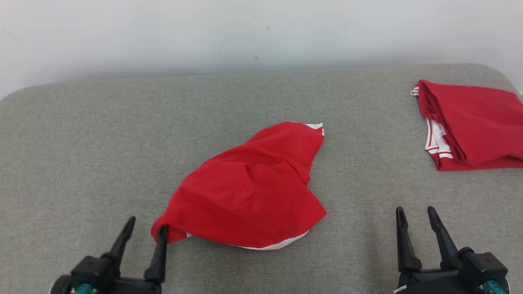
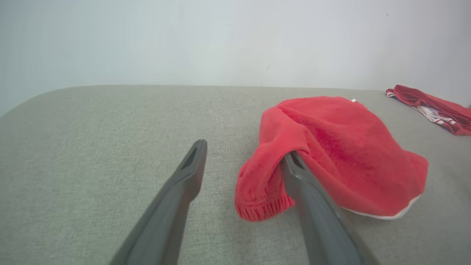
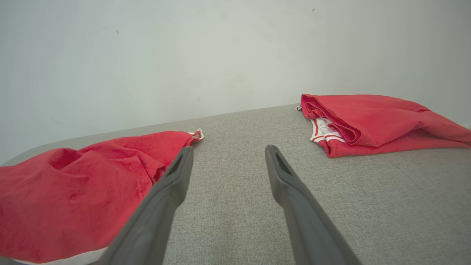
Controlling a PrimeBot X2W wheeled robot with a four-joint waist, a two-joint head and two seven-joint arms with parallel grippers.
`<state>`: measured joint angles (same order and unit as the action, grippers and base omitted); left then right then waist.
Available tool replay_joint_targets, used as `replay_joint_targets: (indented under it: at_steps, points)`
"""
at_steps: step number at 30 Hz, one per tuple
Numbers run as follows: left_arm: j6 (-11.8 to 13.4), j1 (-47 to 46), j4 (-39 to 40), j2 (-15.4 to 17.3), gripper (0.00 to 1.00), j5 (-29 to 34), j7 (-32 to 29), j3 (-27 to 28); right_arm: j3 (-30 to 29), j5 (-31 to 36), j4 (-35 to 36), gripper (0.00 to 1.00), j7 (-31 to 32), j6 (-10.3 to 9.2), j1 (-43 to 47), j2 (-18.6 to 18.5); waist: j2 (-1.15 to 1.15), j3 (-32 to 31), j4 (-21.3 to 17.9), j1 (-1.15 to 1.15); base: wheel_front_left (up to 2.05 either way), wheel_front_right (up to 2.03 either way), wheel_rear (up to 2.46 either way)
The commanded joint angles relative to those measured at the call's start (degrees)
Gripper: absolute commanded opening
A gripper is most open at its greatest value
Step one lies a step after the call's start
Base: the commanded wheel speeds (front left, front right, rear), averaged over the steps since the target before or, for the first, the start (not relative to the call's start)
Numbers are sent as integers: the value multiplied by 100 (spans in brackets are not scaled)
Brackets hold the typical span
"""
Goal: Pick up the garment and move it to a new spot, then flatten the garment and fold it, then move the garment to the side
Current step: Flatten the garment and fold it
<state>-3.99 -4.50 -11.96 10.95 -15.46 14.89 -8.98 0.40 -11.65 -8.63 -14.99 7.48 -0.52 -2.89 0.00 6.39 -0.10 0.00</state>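
Our left claw is open, fingers spread wide, and the near-left corner of the crumpled red garment drapes over the tip of one finger. The garment lies in the middle of the grey padded surface. Our right claw is open too, apart from the cloth, holding nothing. A folded red garment sits at the far right. We judge that closing now may pinch only the thin hem (ribbed, it seems), so the cloth could slip free or drag bunched when lifted.
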Motion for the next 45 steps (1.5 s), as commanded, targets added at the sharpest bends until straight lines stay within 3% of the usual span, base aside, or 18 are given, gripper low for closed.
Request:
replay_joint_targets:
  at_steps: [1,15,20,36,45]
  points:
    - [36,33,128,-19,100,-34,32,74,-24,1,-3,100,-26,-1,64,1,0,-65,81,0,0,0,0]
    - [189,409,985,-256,100,50,23,1161,-7,79,-27,100,-26,-1,51,1,0,-210,170,0,0,0,0]
    - [76,554,1065,-428,100,196,23,1405,21,60,-25,100,-26,-1,126,1,0,-251,140,0,0,0,0]
    - [-224,523,757,-706,100,460,24,1569,491,75,-291,100,-26,-1,-13,-156,0,-363,185,0,0,0,0]
    - [-291,334,648,-772,100,456,24,1445,1165,37,-1219,100,128,-1,-921,-398,0,-214,581,0,0,0,0]
